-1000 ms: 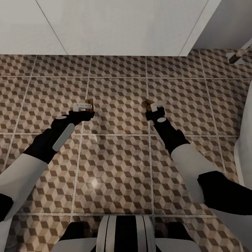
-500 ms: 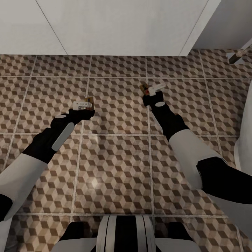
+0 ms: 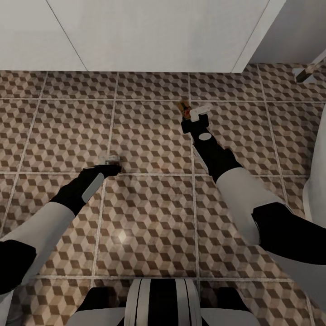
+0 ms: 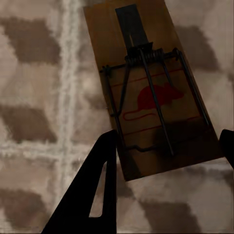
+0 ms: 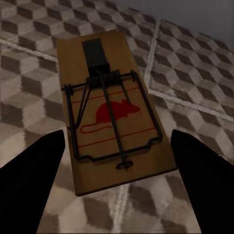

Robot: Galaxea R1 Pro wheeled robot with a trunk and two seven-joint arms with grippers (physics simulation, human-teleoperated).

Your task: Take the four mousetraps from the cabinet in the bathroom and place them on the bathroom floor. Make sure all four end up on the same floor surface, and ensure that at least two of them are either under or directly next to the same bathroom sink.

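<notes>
Each gripper holds one mousetrap, a small brown wooden slab with a dark wire spring and a red mouse print. My left gripper (image 3: pixel 108 163) hangs low over the bathroom floor (image 3: pixel 149 213), near a grout line, shut on a mousetrap (image 3: pixel 112 158). In the left wrist view that mousetrap (image 4: pixel 146 97) sits between the black fingers (image 4: pixel 100 180), close above the cube-patterned tiles. My right gripper (image 3: pixel 192 114) reaches farther forward, shut on the other mousetrap (image 3: pixel 184 107). The right wrist view has this mousetrap (image 5: pixel 109 112) lying flat between the fingers (image 5: pixel 34 180), just over the tiles.
A white panelled unit (image 3: pixel 136 31) runs along the far edge of the tiles. A white curved fixture (image 3: pixel 317 181) stands at the right edge, and a small white and metal object (image 3: pixel 308 72) lies at the far right. My own base (image 3: pixel 158 303) shows at the bottom.
The left arm drew back toward me and lowered with its mousetrap. The right arm stretched forward toward the white unit, carrying its mousetrap along.
</notes>
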